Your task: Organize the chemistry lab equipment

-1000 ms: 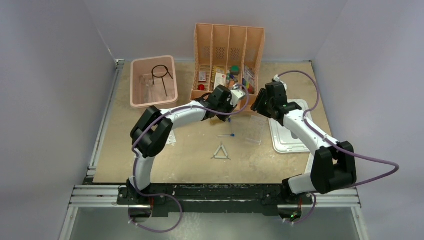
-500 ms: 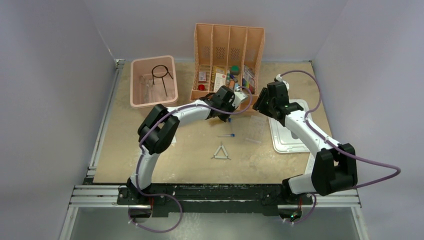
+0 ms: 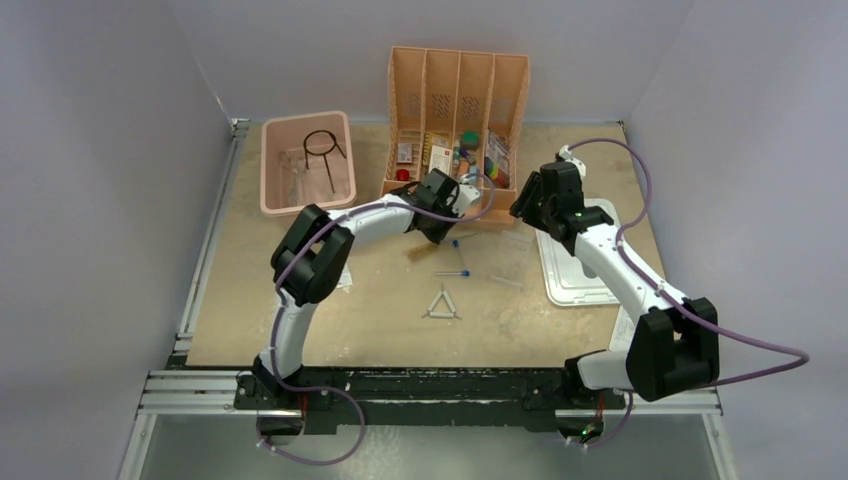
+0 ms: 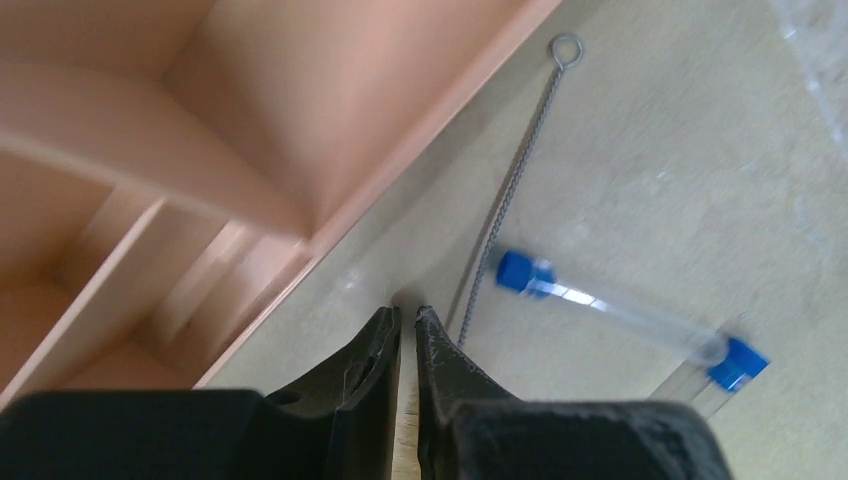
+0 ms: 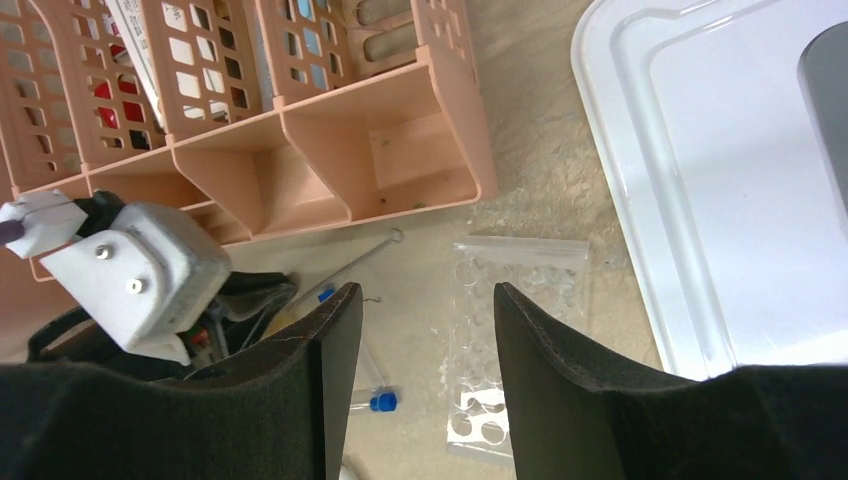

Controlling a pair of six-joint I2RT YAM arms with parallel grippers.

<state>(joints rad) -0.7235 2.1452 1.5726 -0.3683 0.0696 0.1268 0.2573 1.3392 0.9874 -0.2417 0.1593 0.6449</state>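
Top view: the left gripper (image 3: pixel 450 228) sits tight against the organizer's (image 3: pixel 457 90) front edge, and the right gripper (image 3: pixel 522 208) is off its right corner. A tube (image 3: pixel 452 272) and the triangle (image 3: pixel 441 305) lie on open table (image 3: pixel 380 310). The tripod (image 3: pixel 325 150) is in the bin (image 3: pixel 300 208).

Left wrist: the fingers are pinched to a thin slit with nothing seen between them. A wire brush (image 4: pixel 510 190) lies just beside them.

Right wrist: the fingers are wide apart and empty above a clear rack. The lid (image 5: pixel 720 150) is to the right.
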